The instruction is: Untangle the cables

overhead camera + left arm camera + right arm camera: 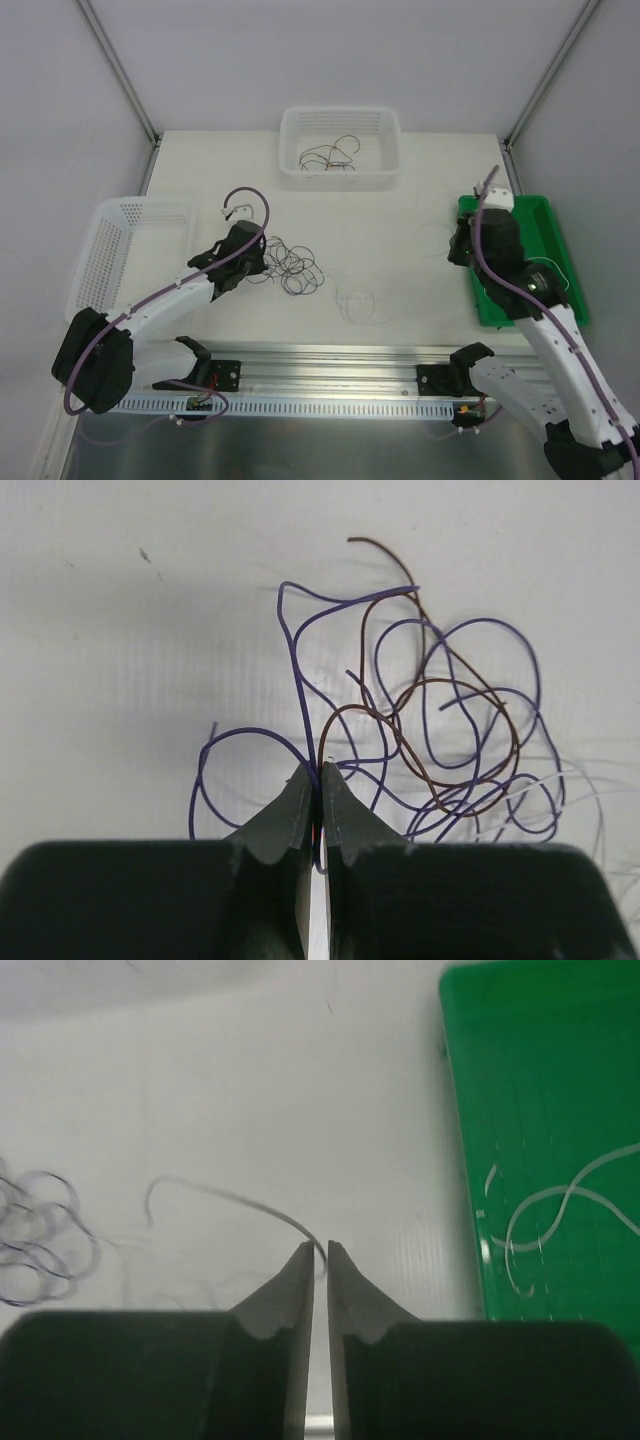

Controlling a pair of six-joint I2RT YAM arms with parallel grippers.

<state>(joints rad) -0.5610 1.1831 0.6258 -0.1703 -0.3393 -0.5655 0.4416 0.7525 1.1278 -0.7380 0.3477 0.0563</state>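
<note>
A tangle of thin purple and brown cables point(292, 266) lies on the white table left of centre. My left gripper point(262, 262) is at the tangle's left edge. In the left wrist view my left gripper point(320, 770) is shut on a purple cable point(298, 670), with a brown cable point(470, 692) looped among the purple ones. My right gripper point(319, 1248) hovers just left of the green tray point(540, 1080). Its jaws stand a narrow gap apart, and the end of a thin white cable point(230, 1197) hangs between the tips. Another white cable point(560, 1205) lies in the tray.
A white basket point(340, 112) at the back holds several dark cables point(330, 155). A second white basket point(130, 250) sits at the left. A loose white cable loop point(358, 303) lies near the front rail. The green tray point(552, 222) is at the right edge.
</note>
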